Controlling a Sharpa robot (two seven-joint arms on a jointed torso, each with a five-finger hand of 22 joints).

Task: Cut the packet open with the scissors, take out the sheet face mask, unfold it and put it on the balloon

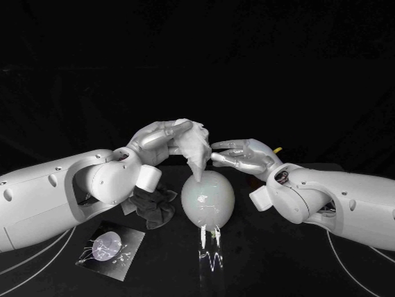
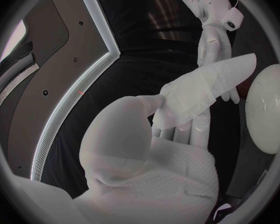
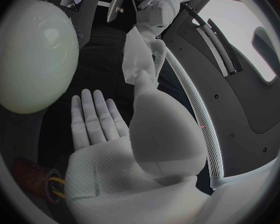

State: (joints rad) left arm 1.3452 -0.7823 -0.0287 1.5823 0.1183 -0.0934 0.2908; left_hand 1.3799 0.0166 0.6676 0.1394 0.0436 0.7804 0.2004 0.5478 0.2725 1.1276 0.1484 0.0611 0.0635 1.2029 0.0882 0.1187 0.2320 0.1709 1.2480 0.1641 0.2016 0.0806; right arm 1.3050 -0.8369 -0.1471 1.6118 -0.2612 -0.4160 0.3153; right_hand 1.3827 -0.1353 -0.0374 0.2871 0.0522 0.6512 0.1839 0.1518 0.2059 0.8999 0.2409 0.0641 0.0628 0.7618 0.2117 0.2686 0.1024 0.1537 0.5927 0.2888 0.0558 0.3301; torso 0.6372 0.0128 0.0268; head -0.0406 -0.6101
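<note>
You have the packet (image 1: 111,245) nearest you. It lies flat on the black table (image 1: 278,266), camera-side of the balloon (image 1: 207,198) and off toward the left arm, well apart from both hands. A clear holder (image 1: 215,253) glints at the balloon's near end. A dark crumpled piece (image 1: 153,207) lies just beside the balloon, on the packet's side.

Your left hand (image 1: 164,140) is above the balloon's far end, with its fingers closed on the sheet face mask (image 1: 195,150). The mask is not unfolded. It hangs from that hand as a narrowing strip, and its lower tip reaches the top of the balloon; you cannot tell whether they touch. The left wrist view shows the mask draped along that hand's fingers (image 2: 199,127), with the balloon just beyond them.

Your right hand (image 1: 242,156) is on the opposite side of the balloon's far end, facing the left hand. It holds nothing, and its fingers (image 3: 93,117) are straight and apart. Its fingertips are just beside the hanging mask, but contact cannot be confirmed.

A red thing (image 3: 31,179) shows beside the heel of the right hand, on the side toward the balloon. You cannot tell what it is.
</note>
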